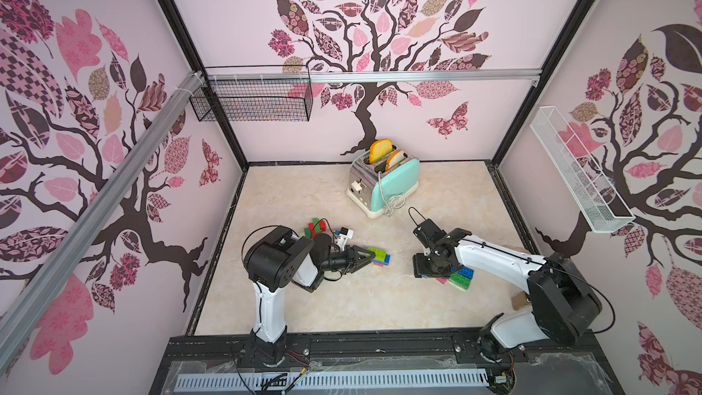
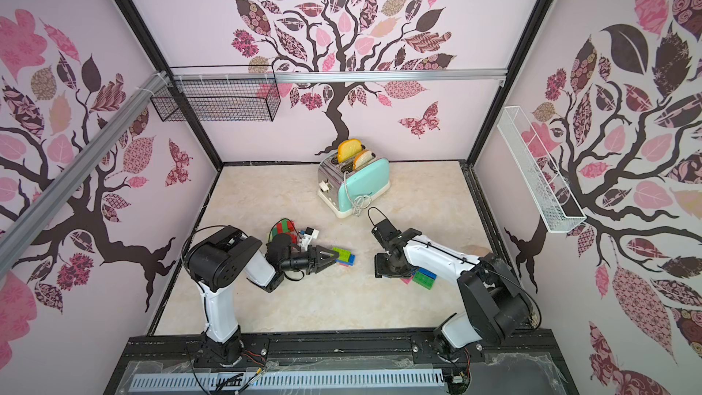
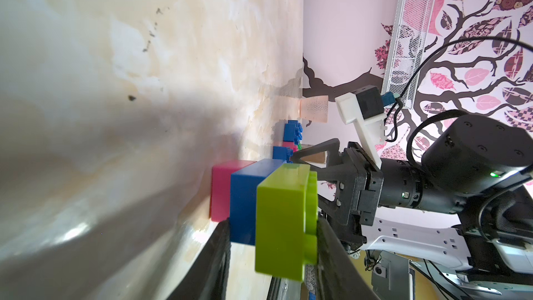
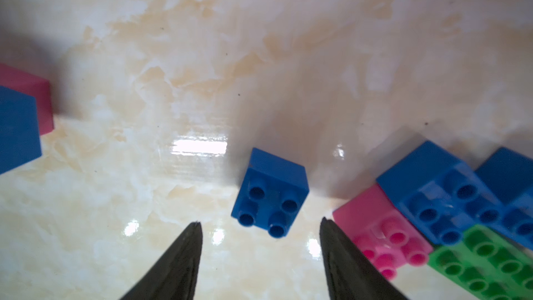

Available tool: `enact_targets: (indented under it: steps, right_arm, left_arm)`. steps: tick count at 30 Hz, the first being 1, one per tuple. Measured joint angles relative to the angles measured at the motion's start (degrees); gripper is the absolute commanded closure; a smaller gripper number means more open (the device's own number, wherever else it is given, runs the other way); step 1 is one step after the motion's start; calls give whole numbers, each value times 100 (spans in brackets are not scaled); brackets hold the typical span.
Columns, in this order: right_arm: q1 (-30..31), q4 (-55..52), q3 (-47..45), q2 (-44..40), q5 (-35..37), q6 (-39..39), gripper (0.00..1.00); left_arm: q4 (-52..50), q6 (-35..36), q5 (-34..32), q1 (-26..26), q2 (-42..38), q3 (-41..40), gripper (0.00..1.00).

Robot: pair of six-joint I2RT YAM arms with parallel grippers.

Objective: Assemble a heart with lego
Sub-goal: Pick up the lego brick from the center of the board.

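My left gripper (image 1: 374, 256) (image 2: 336, 256) is shut on a stack of lego: a lime brick (image 3: 282, 220) on a blue brick (image 3: 245, 197) on a pink brick (image 3: 222, 189), whose pink end touches the table. My right gripper (image 4: 259, 223) (image 1: 427, 273) points down, open, just in front of a small blue 2x2 brick (image 4: 271, 197) that lies loose on the table. Beside its right finger lies a pile of pink (image 4: 383, 240), blue (image 4: 438, 197) and green (image 4: 484, 261) bricks (image 1: 461, 279). More red and green bricks (image 1: 315, 226) lie behind the left arm.
A mint toaster (image 1: 383, 180) with two bread slices and a loose cord stands at the back middle. A black wire basket (image 1: 254, 102) hangs on the back wall, a white one (image 1: 577, 176) on the right wall. A pink cup (image 3: 314, 109) stands near the right wall.
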Motion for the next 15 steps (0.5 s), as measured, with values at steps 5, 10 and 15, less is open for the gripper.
enact_targets:
  steps: [5,10,15]
  right_arm:
    - [0,149,127,293,96,-37,44]
    - [0,234,149,533,149,-96,60]
    - [0,234,160,575,195,-151,70]
  left_arm:
    - [17,2,2,0,-4,-26,60]
    - [20,2,2,2,-4,-26,60]
    - [20,0,2,2,-4,-26,60]
